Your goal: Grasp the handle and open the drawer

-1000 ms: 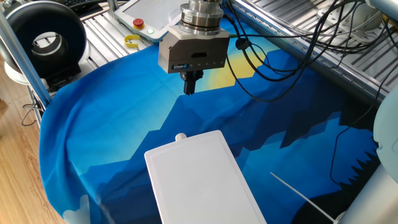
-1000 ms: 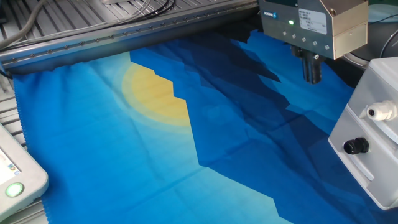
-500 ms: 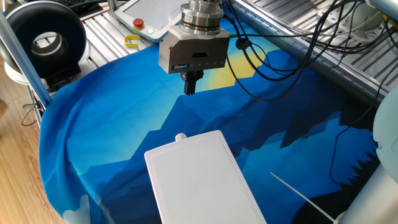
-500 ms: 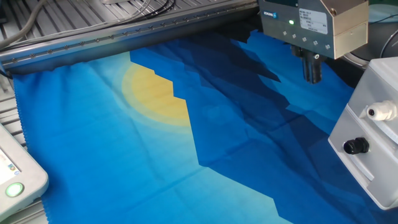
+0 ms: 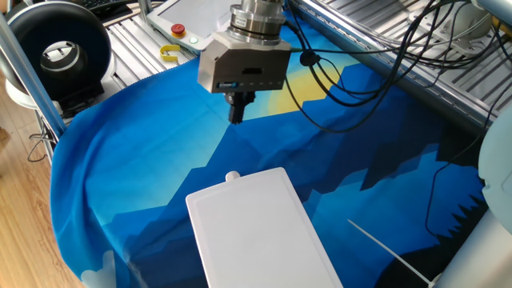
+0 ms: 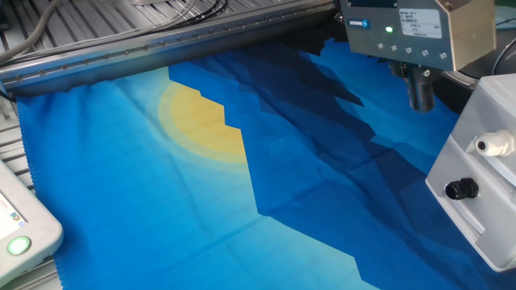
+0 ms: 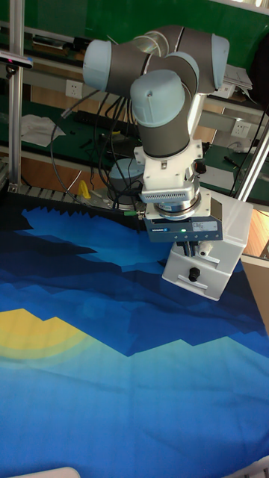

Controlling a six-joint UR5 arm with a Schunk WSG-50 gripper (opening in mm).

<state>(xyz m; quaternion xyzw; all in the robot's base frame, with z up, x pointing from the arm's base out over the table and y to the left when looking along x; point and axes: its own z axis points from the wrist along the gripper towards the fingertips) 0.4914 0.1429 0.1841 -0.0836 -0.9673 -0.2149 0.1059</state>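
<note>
The drawer (image 5: 258, 232) belongs to a white rounded-corner box lying on the blue cloth, and it looks closed. The handle (image 5: 233, 177), a small white knob, sticks out of its narrow front towards my gripper (image 5: 237, 114). From the other fixed view the handle (image 6: 493, 146) sits above a black knob (image 6: 461, 189) on the drawer front (image 6: 472, 217). My gripper (image 6: 421, 103) hangs above the cloth, apart from the handle. Its dark fingers are pressed together with nothing between them. In the tall view the arm partly hides the box (image 7: 218, 282).
A white pendant with a red button (image 5: 178, 30) and a yellow object (image 5: 170, 54) lie at the back. A black round device (image 5: 60, 52) stands at the left. Black cables (image 5: 376, 76) hang behind the arm. A metal rail (image 6: 161, 40) borders the cloth.
The gripper has shifted sideways a little and risen slightly, still shut. The box and its drawer have not moved.
</note>
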